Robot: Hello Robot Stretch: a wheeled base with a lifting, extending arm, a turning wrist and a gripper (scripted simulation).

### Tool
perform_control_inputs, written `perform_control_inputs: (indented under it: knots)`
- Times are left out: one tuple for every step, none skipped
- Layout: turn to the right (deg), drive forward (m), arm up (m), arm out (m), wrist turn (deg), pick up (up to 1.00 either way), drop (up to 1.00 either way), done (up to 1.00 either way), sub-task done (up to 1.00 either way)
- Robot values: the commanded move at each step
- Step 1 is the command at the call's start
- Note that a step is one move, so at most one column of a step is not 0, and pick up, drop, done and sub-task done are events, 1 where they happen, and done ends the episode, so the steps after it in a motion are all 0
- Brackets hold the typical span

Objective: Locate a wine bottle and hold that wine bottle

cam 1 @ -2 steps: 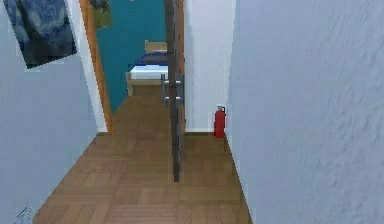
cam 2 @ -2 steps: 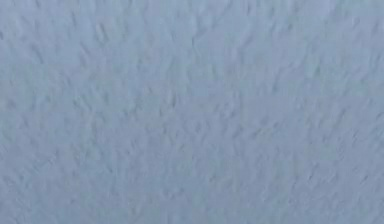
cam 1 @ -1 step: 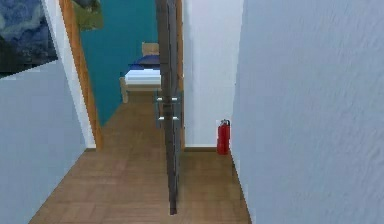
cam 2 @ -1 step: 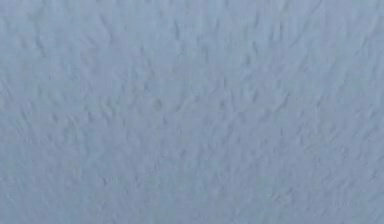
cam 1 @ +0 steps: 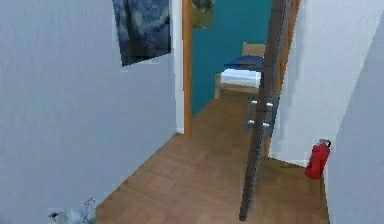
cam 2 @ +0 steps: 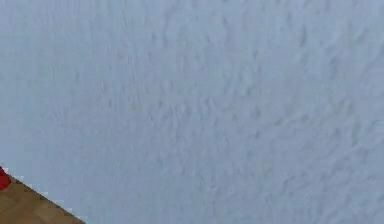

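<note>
The task looked to be at its searching stage: no wine bottle had been found, so both the locating and the holding were left to do. Where the wine bottle stood could not be told from here, and neither could the state of the claw or whether it held anything.

Ahead lay a brown wooden plank floor (cam 1: 200, 170) in a narrow hallway. A dark blue framed painting (cam 1: 142, 28) hung on the pale grey wall (cam 1: 60, 110) at the forward view's left. A dark door with a metal handle (cam 1: 262, 110) stood ajar, edge-on. Beyond it a teal-walled bedroom held a wooden bed with white sheet and blue pillow (cam 1: 243, 72). A red fire extinguisher (cam 1: 317, 160) stood at the floor's right edge, against the wall. A small grey-white object (cam 1: 75, 214), too blurred to name, lay at the floor's near left corner.

To the arm side was a bare pale textured wall (cam 2: 200, 100), with a strip of floor at its foot.

The bedroom seemed the nearest place left to search.
</note>
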Motion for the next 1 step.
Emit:
perform_control_inputs:
  knots:
    - [0.0, 0.10, 0.00, 0.00, 0.0, 0.00, 0.00, 0.00, 0.00]
